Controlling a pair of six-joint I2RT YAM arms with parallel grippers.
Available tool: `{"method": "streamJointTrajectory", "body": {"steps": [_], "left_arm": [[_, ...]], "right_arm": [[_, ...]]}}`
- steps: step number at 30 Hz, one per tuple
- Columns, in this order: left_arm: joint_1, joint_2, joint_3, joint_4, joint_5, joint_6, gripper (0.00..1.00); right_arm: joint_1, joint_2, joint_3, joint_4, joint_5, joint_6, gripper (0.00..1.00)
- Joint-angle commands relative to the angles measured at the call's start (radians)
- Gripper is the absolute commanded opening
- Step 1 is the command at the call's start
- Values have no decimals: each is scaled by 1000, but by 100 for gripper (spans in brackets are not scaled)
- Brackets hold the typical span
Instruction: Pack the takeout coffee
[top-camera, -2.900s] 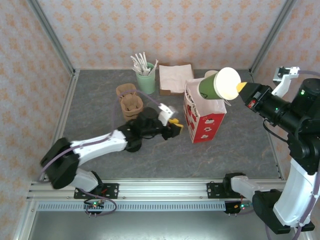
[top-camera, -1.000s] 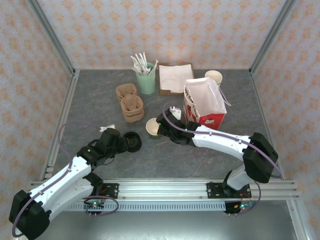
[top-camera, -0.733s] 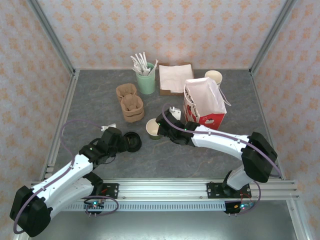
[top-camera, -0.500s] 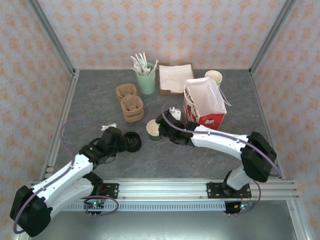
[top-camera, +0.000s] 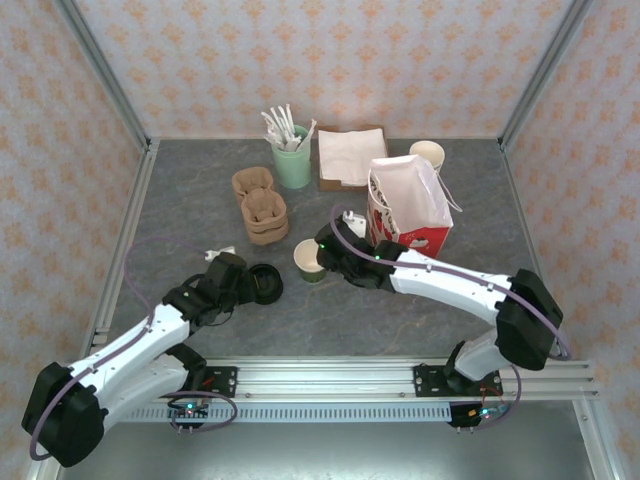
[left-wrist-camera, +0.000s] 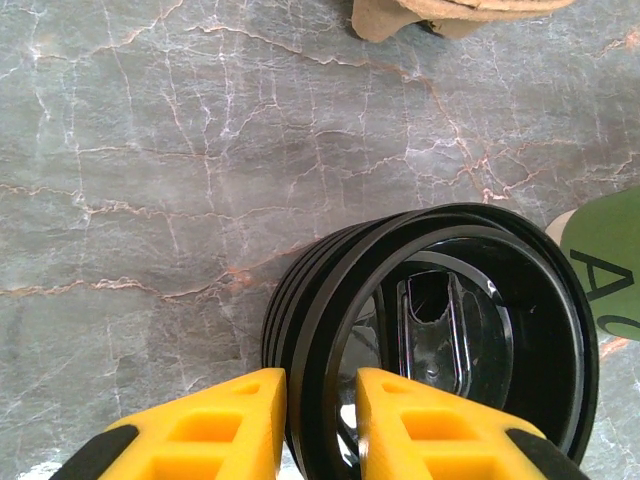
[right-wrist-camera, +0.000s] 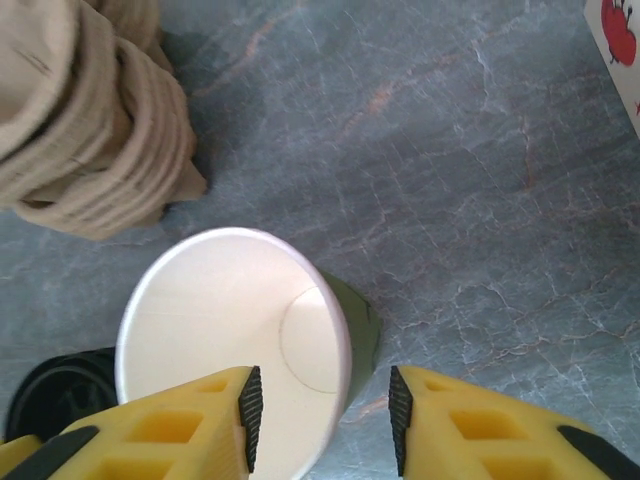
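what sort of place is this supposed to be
Probably a mock cafe takeout counter inside a robot test cell: a cup of stirrers, napkins and a paper bag sit on a table boxed in by wallpapered panels.

arms (top-camera: 440, 282): white shells, black joints | cables (top-camera: 133, 258): lilac | tool fingers (left-wrist-camera: 215, 425): yellow, pocketed

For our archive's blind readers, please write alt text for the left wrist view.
The left gripper pinches the rim of an upturned black lid on a grey marbled table, one yellow finger outside, one inside. A green cup edges in at right, tan cardboard at top.
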Motion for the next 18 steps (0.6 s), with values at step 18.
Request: {"method": "streamJointTrajectory", "body": {"steps": [18], "left_arm": [[9, -89, 181, -104, 35, 25, 15]], "right_arm": [[-36, -234, -4, 92, -256, 24, 40]]}}
